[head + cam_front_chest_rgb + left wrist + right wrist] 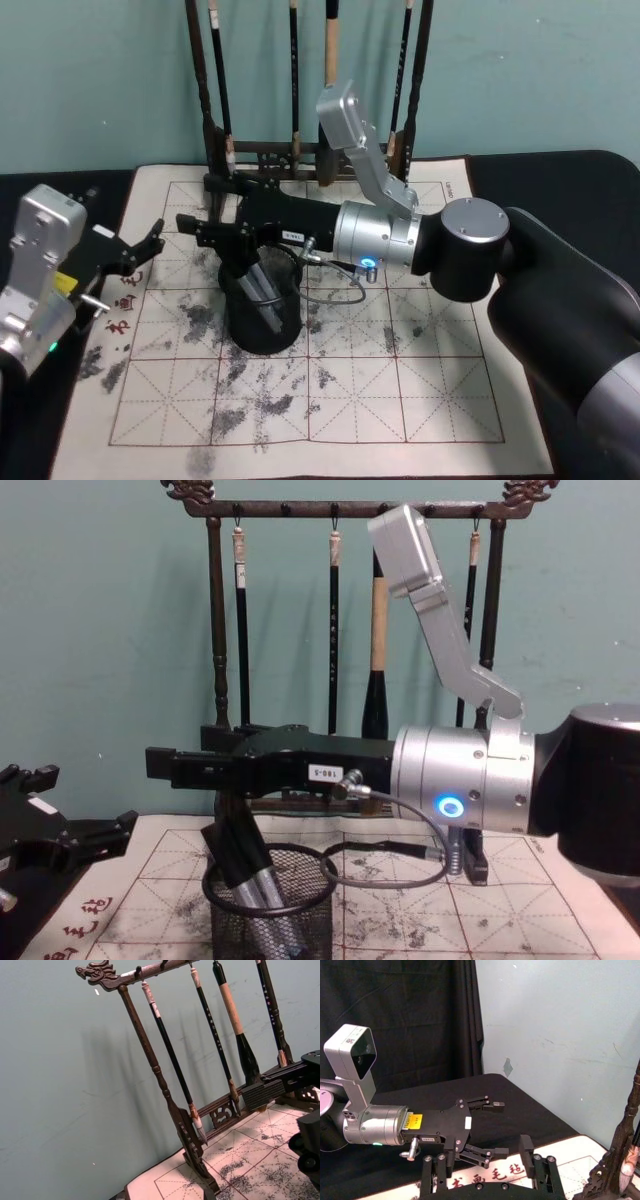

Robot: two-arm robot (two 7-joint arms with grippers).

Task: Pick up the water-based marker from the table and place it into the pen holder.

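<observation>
Right end effector [238, 262] reaches in from the right and hangs directly over the pen holder [268, 912], fingers pointing left across the top of the cup and spread open, one at each side of the marker [262, 898]. That grey marker leans inside the mesh cup, black end up. The cup stands on the smudged, red-gridded mat covering the tabletop [420, 400], just in front of the tall brush rack [345, 510] with its hanging brushes. Left end effector [140, 250] hovers off at the mat's left edge, fingers parted and holding nothing.
</observation>
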